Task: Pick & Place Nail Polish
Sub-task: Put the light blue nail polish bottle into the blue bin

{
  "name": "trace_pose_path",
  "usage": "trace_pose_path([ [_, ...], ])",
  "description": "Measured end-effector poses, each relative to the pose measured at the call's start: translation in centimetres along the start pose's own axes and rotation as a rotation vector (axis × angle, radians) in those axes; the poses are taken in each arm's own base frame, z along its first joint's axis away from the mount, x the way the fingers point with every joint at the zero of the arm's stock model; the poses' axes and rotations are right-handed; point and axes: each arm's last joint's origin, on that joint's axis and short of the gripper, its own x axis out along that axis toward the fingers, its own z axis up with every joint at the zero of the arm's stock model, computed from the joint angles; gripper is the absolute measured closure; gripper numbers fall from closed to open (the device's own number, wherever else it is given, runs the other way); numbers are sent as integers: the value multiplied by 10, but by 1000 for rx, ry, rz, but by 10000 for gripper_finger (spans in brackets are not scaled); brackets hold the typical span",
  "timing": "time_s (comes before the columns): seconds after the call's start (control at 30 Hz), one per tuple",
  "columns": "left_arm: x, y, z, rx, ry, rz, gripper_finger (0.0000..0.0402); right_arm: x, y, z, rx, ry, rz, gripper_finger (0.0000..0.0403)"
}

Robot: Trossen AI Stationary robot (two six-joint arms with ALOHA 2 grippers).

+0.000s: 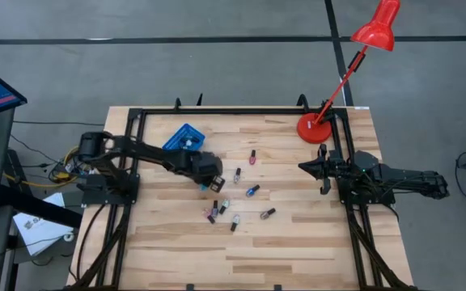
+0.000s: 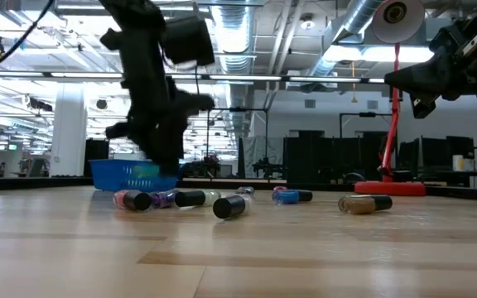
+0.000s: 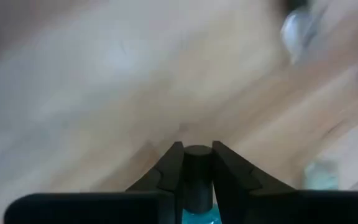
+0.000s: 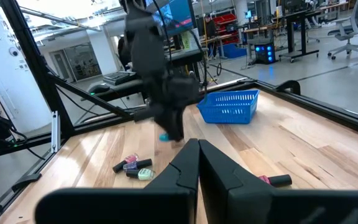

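My left gripper point(image 1: 213, 179) hangs over the middle of the wooden table, just near of the blue bin point(image 1: 184, 137), and is shut on a nail polish bottle with a dark cap and a teal body point(image 3: 197, 214). Several other nail polish bottles point(image 1: 235, 202) lie on their sides on the table to the right of and nearer than it; they also show in the low view point(image 2: 190, 198). My right gripper point(image 1: 304, 167) waits shut and empty, raised at the table's right side point(image 4: 199, 144). My left gripper pinches the bottle's dark cap point(image 3: 197, 163) between its two fingers point(image 3: 166, 171). The bottle lies across the fingers, cap between their tips, teal body out to the side. In the right wrist view the teal body point(image 4: 163, 137) shows beside the gripper, clear of the table.
The blue bin point(image 4: 229, 107) stands at the table's far left of centre. A red desk lamp's base point(image 1: 314, 128) sits at the far right corner. A black frame runs along the table's left, far and right edges. Bare wood lies toward the near edge.
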Motion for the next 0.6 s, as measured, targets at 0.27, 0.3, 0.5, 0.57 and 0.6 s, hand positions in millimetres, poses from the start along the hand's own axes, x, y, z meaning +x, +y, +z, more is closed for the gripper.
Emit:
trace_pose_path([
  [0.27,-66,23,31,-47,-267,-71,354,0,0,0,0,0,0,403],
  [0.3,-73,29,36,-52,-320,-49,354,0,0,0,0,0,0,403],
  [0.5,-96,73,62,-63,-450,132,354,0,0,0,0,0,1,403],
  [0.57,-96,87,69,-73,-443,182,354,0,0,0,0,0,0,403],
  [0.6,-94,92,72,-70,-429,211,354,0,0,0,0,0,1,403],
])
